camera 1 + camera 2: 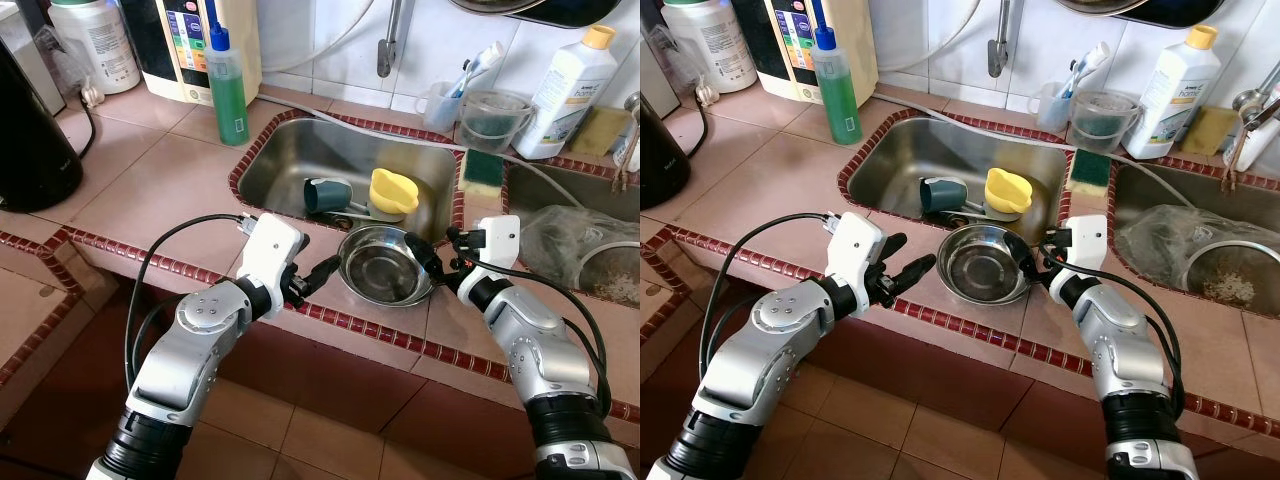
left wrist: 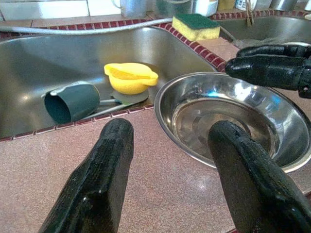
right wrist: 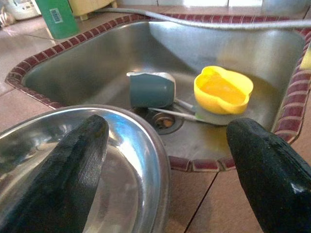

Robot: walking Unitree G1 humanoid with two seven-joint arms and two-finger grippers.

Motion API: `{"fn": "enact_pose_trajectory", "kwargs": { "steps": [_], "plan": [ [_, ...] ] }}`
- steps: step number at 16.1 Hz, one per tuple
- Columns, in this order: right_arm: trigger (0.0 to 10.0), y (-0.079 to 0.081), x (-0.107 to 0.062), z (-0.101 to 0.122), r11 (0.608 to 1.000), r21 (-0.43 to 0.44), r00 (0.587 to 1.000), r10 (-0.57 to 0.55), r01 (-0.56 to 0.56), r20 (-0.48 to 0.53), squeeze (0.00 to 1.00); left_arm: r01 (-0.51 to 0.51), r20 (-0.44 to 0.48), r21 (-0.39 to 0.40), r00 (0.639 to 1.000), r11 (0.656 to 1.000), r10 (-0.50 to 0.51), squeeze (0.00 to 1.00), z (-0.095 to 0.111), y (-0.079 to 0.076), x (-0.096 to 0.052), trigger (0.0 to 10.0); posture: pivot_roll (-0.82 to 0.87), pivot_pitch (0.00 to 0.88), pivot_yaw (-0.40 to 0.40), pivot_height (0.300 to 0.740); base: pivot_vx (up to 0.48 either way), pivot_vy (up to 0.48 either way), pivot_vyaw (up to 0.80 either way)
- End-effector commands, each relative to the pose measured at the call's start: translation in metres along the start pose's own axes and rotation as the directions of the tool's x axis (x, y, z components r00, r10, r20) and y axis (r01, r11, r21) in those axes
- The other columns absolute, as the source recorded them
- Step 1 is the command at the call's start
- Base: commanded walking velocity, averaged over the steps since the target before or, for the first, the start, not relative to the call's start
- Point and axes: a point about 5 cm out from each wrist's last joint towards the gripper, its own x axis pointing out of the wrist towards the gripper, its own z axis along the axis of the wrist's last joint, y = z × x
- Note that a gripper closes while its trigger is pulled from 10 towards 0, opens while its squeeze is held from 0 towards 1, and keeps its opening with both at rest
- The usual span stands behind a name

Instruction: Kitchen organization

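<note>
On the left, the left tool [image 1: 318, 274] hovers low over the tiled desk [image 1: 150, 190] with its two black fingers spread, tips just beside the near-left rim of the steel bowl [image 1: 385, 264] and apparently not yet touching it. The bowl sits on the narrow strip of desk at the sink's [image 1: 290, 150] front edge, partly overhanging the basin where a teal cup [image 1: 325, 194] lies on its side next to a yellow cup [image 1: 393, 192] and what looks like a spoon. On the right, the right tool [image 1: 441, 262] is also spread, one finger over the bowl's right rim and the other outside it, so it straddles the rim without pinching. The main risk, as I judge it, is the bowl's perch: a nudge from either finger could tip it back into the basin onto the cups, or slide it forward off the desk to the floor. The polished rim is thin and slick, so a shallow pinch may slip. The two tools could also collide across the bowl.
</note>
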Motion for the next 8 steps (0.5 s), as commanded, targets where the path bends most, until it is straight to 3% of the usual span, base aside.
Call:
{"fn": "enact_pose_trajectory", "kwargs": {
  "steps": [1,8],
  "plan": [
    [10.0,-0.004,-0.003,-0.005,0.999,0.043,1.0,-0.017,0.018,-0.021,0.0,0.001,0.017,0.002,1.0,1.0,-0.001,0.0,0.004,0.0,-0.002,10.0,-0.08,0.106,-0.034,0.74,0.0,0.0,0.0],
    [10.0,-0.006,-0.008,-0.021,0.988,0.155,0.995,0.009,0.007,-0.103,0.0,0.058,0.047,0.013,0.997,0.998,-0.059,0.0,0.01,-0.01,-0.001,10.0,-0.08,0.1,-0.039,0.74,0.0,0.0,0.0]
  ]
}}
